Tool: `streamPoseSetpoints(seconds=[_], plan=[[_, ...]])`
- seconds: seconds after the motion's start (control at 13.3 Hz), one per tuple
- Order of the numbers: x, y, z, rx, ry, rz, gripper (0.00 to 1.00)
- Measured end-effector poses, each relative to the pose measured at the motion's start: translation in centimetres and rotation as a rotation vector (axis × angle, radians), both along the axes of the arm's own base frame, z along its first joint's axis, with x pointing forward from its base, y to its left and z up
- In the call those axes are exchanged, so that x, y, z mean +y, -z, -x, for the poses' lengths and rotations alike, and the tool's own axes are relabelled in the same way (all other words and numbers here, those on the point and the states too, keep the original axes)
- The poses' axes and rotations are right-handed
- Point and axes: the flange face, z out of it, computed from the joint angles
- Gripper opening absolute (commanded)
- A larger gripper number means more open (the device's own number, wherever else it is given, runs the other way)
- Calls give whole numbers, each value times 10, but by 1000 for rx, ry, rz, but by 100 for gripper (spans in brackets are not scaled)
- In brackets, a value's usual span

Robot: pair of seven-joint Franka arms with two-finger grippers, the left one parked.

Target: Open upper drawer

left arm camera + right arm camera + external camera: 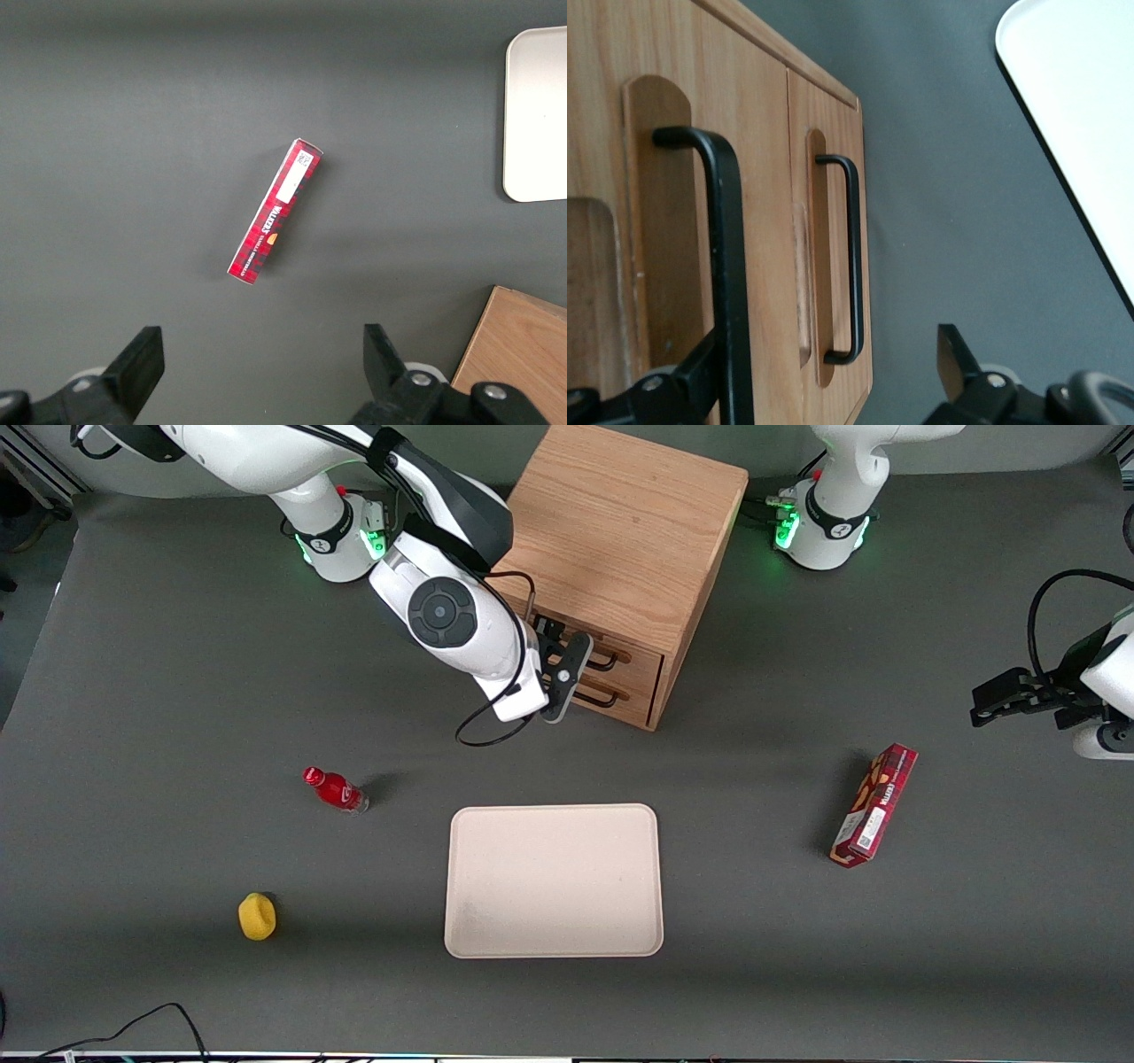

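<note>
The upper drawer sits closed in the oak cabinet, its black bar handle just at my pincer, whose fingers stand apart with one finger touching or just beside the bar. To do this well, I judge I must centre the bar, close firmly, then pull straight out, clear of the lower drawer and the tray on the counter.

We see a red box lying flat on the gray bench, tilted a bit. A pale tray peeks in at the edge, well apart from the box. A wooden corner shows too.
</note>
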Motion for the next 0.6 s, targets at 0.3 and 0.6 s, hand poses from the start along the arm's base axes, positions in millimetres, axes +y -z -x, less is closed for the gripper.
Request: streamPoseSetpoints(seconds=[0.3, 0.6], plan=[[2, 5, -6, -48, -9, -29, 100], [-18, 16, -32, -84, 32, -29, 100]])
